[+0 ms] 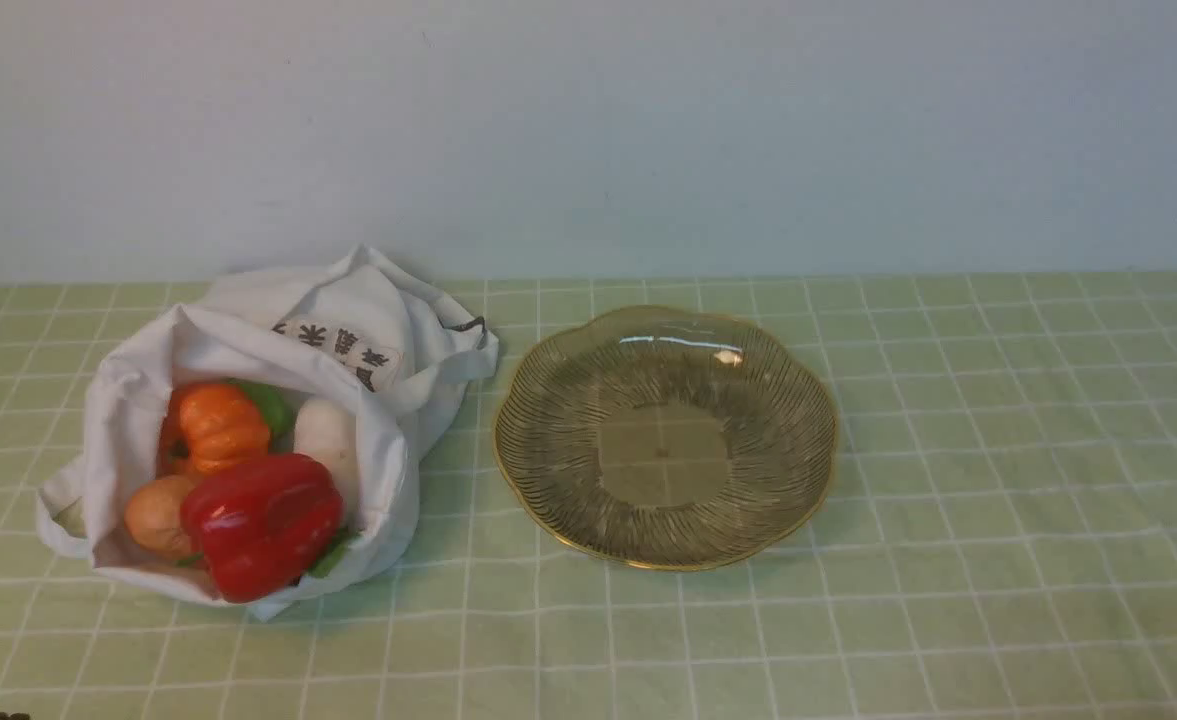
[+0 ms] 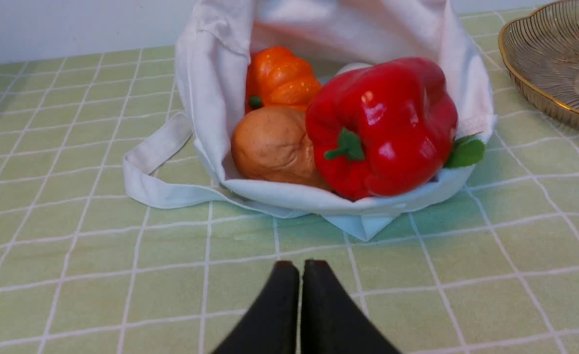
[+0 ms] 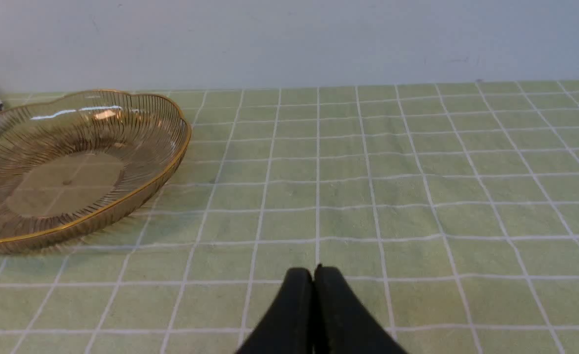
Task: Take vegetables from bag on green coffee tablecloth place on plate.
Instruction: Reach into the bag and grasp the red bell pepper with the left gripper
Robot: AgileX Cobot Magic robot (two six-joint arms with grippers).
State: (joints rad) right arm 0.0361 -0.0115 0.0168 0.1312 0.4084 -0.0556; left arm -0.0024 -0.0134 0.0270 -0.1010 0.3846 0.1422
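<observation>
The white cloth bag lies open on the pale green tablecloth at the left. In it are a red bell pepper, an orange pumpkin, a brown potato and a white radish. The amber glass plate stands empty to its right. In the left wrist view my left gripper is shut and empty, a short way in front of the bag, facing the pepper, the potato and the pumpkin. My right gripper is shut and empty over bare cloth, apart from the plate.
A pale wall runs along the back of the table. The bag's strap lies loose on the cloth beside the bag. A dark bit of the left arm shows at the bottom left edge of the front view.
</observation>
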